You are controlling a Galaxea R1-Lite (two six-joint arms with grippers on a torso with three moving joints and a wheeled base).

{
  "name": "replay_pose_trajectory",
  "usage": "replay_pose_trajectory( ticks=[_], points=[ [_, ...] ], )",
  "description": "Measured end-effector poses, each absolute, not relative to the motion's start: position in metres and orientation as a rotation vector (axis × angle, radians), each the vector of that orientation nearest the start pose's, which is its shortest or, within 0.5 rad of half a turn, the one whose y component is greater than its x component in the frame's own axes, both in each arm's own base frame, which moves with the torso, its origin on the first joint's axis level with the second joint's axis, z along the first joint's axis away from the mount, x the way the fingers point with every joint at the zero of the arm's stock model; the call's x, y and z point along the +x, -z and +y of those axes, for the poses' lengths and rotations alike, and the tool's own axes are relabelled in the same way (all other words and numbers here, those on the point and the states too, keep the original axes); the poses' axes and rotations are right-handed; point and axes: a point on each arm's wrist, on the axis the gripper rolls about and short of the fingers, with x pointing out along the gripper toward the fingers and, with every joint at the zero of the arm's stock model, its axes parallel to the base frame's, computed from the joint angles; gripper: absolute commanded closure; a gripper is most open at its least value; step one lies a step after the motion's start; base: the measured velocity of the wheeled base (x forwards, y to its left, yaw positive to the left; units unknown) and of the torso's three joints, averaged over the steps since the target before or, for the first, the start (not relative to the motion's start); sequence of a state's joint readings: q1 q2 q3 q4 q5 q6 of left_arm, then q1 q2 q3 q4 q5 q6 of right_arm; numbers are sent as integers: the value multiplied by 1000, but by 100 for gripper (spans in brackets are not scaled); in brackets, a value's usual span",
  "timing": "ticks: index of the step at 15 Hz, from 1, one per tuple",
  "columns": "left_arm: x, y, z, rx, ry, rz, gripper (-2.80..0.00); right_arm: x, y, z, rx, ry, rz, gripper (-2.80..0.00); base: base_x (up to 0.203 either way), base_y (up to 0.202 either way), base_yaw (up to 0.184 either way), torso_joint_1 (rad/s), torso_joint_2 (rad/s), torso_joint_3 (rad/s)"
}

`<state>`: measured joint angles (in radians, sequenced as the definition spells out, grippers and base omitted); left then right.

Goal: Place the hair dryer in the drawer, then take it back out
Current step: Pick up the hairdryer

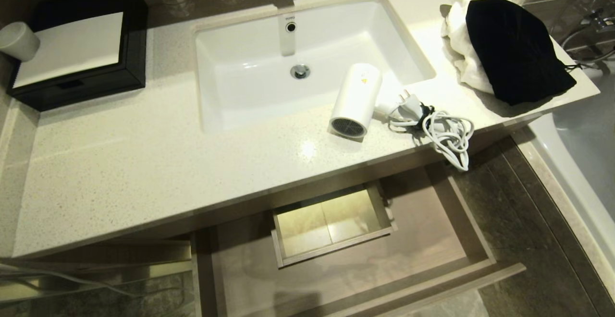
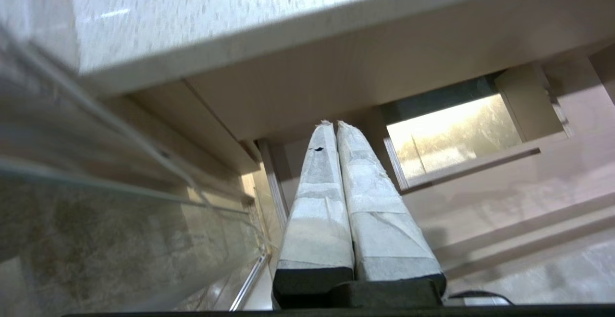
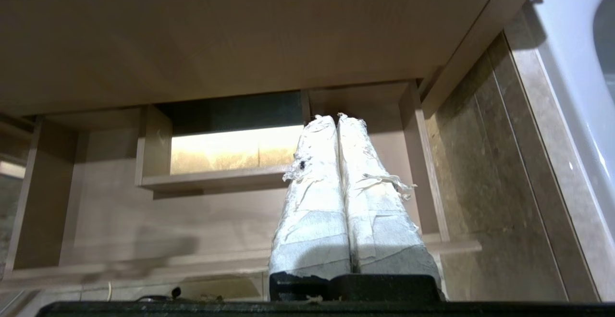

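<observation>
The hair dryer (image 1: 354, 100) lies on its side on the speckled tabletop (image 1: 144, 163), at the front right corner of the sink (image 1: 240, 96), its grey grille facing the tabletop's front edge and its barrel's far end reaching over the sink's rim. Its white cord (image 1: 449, 137) sits bundled just to the right, with a loop hanging over the edge, and the plug (image 1: 408, 104) lies beside the barrel. Below, the drawer (image 1: 461, 221) stands pulled out, with nothing visible inside apart from the boxed cut-out (image 1: 331, 225) at its middle back. At the tabletop's right end a black pouch (image 1: 516, 50) rests on a white towel (image 1: 459, 43); a black box (image 1: 77, 48) sits at the left end.

Neither arm shows in the head view. The left gripper (image 2: 332, 124) hangs low in front of the open drawer, its 2 taped fingers pressed together and holding nothing. The right gripper (image 3: 335, 116) is likewise closed tight and empty, pointing toward the drawer's right part.
</observation>
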<state>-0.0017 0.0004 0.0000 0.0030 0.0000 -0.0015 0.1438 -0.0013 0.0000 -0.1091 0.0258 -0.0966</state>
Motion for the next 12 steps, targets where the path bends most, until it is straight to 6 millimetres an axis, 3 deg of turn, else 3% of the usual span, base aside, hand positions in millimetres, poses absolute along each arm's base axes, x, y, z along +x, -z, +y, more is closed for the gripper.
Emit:
replay_pose_trajectory(
  ticks=[6,12],
  points=[
    [-23,-75,0,-1,2,3,0,-23,-87,-3,-81,-163,-120,0,0,0,0,383,-338,38],
    [-23,-75,0,-1,2,4,0,-23,-86,-3,-88,-164,-115,0,0,0,0,47,-43,6]
  ],
)
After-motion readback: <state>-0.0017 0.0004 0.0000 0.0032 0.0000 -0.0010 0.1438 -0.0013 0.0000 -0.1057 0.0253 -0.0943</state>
